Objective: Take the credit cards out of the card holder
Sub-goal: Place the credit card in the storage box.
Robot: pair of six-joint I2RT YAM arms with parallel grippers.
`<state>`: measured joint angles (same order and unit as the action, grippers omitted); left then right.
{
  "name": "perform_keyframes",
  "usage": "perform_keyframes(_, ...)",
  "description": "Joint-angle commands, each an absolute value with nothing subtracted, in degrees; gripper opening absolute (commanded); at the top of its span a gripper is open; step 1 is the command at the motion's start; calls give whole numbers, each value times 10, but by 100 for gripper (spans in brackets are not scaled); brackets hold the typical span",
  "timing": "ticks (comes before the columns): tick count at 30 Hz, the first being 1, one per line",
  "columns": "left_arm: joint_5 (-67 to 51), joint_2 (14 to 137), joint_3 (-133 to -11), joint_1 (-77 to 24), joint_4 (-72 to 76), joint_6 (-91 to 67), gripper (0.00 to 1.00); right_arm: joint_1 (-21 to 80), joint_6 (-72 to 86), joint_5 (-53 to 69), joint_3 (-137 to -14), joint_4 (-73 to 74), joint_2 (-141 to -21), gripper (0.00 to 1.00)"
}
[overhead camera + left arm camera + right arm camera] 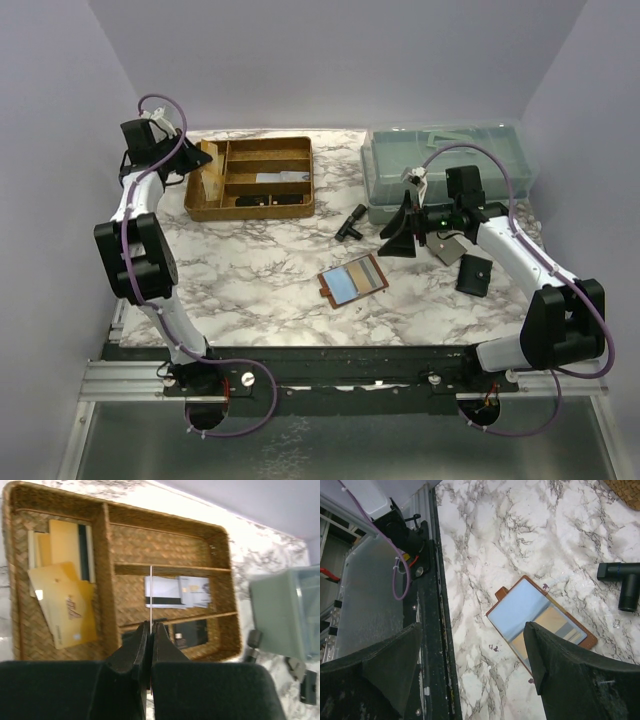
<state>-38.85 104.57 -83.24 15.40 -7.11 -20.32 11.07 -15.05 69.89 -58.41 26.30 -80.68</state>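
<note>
The card holder lies open on the marble table, brown-edged, with a light blue card and tan cards in its pockets. My right gripper hovers open and empty to its upper right. In the right wrist view the holder lies below the wide-open jaws, partly behind the right finger. My left gripper is over the woven tray. It is shut on a thin card seen edge-on. Yellow cards lie in the tray's left compartment.
A clear lidded box stands at the back right. A black L-shaped tool, a grey square piece and a black pouch lie near the right arm. White cards lie in the tray's middle compartment.
</note>
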Motion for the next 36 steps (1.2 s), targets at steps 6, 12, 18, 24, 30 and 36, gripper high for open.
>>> perform_keyframes(6, -356, 1206, -990, 157, -187, -74, 0, 113, -148, 685, -566, 231, -795, 89)
perform_keyframes(12, -335, 1264, -1042, 157, -221, -63, 0, 112, -153, 695, -567, 236, -804, 89)
perform_keyframes(18, -332, 1296, -1062, 155, -233, -72, 0, 112, -157, 697, -569, 240, -806, 89)
perform_keyframes(24, -250, 1309, -1074, 131, -243, -88, 31, 112, -163, 696, -570, 245, -811, 89)
perform_keyframes(30, -121, 1256, -1080, 116, -242, -106, 53, 112, -175, 697, -572, 254, -812, 89)
perform_keyframes(36, -20, 1110, -966, 111, -138, -107, 73, 112, -199, 681, -574, 266, -809, 89)
